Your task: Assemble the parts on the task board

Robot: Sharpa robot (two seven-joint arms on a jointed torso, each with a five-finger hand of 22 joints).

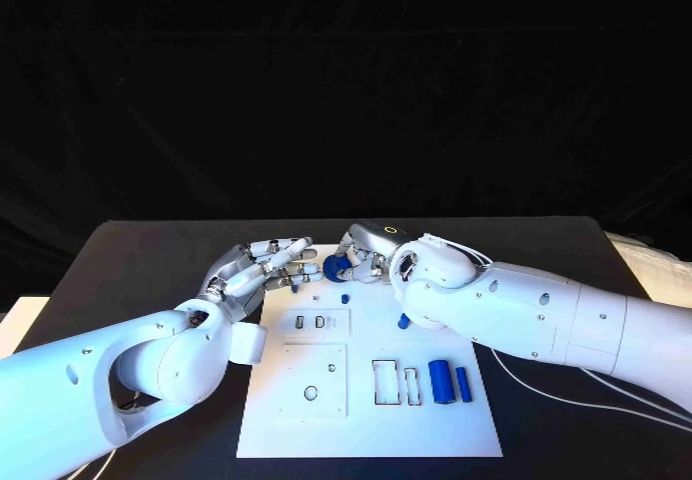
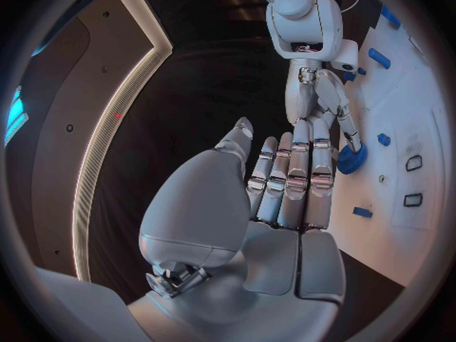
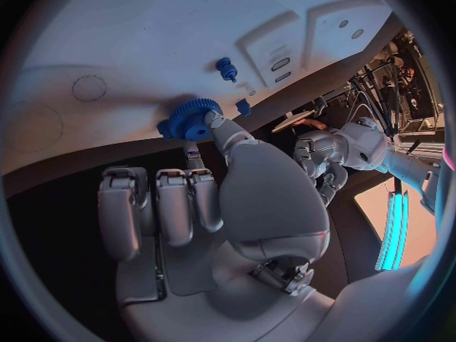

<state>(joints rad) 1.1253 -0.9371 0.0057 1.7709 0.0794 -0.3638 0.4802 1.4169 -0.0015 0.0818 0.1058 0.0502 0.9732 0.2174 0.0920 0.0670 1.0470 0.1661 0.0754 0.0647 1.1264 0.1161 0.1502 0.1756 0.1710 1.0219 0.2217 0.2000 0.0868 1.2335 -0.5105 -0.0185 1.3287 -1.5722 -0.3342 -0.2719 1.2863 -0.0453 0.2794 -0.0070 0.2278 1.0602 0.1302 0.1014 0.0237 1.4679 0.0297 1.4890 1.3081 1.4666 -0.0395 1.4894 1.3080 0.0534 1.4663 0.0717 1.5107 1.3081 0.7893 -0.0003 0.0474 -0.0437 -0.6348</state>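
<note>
Now: right hand (image 3: 213,205) pinches blue gear (image 3: 193,119) at task board (image 1: 433,420) far edge | left hand (image 2: 276,205) fingers straight, close together, holding nothing, beside it.

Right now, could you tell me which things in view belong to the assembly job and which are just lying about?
Job in hand:
- task board
- blue gear, held by the right hand
- two blue cylinders
- small blue peg
- left hand, beside the gear

Lying about:
- white cables on the black table
</note>
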